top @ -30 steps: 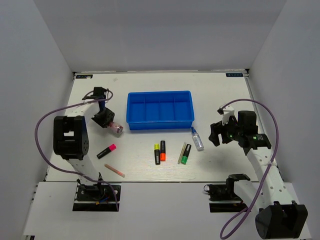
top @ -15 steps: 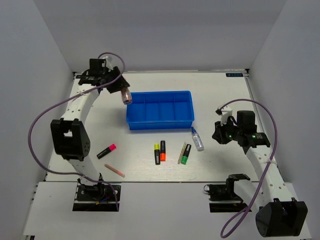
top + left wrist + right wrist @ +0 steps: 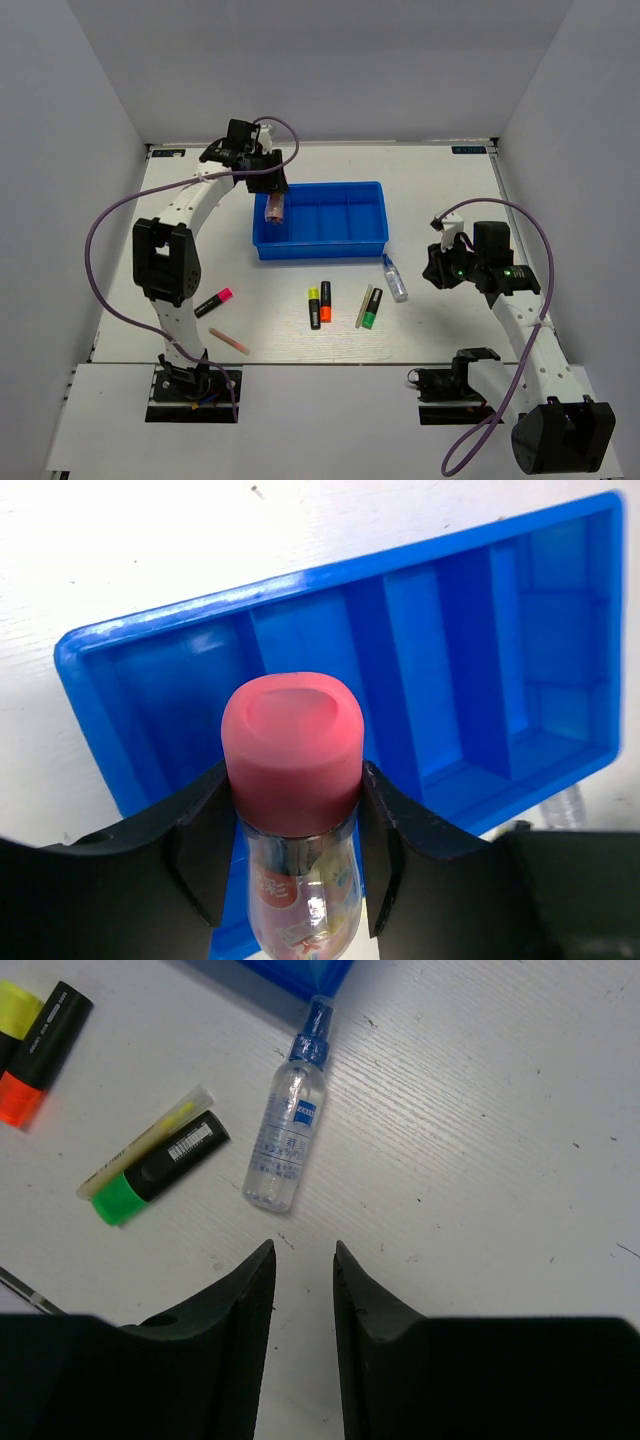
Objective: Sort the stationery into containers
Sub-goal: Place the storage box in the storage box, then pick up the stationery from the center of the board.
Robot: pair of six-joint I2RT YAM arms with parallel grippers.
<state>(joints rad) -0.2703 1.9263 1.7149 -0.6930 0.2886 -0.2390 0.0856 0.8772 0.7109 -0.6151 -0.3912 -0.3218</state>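
Observation:
My left gripper (image 3: 271, 190) is shut on the pink-capped tube (image 3: 274, 208) and holds it cap-up over the left end compartment of the blue tray (image 3: 320, 247). In the left wrist view the pink cap (image 3: 292, 740) sits between my fingers (image 3: 200, 830), with the tray (image 3: 480, 630) below. My right gripper (image 3: 432, 270) is open and empty, just right of the clear blue-capped bottle (image 3: 395, 278). In the right wrist view the bottle (image 3: 285, 1125) lies ahead of my gripper (image 3: 303, 1250), beside the green highlighter (image 3: 160, 1168) and beige stick (image 3: 145, 1140).
In front of the tray lie a yellow highlighter (image 3: 314, 307), an orange one (image 3: 325, 301), the beige stick (image 3: 364, 305) and the green highlighter (image 3: 371, 308). A pink-tipped highlighter (image 3: 213, 302) and the pink-orange stick (image 3: 229, 341) lie front left.
My left arm lifted the pink-capped tube from the table's left side and swung it right, over the tray's left end. The right gripper barely moved.

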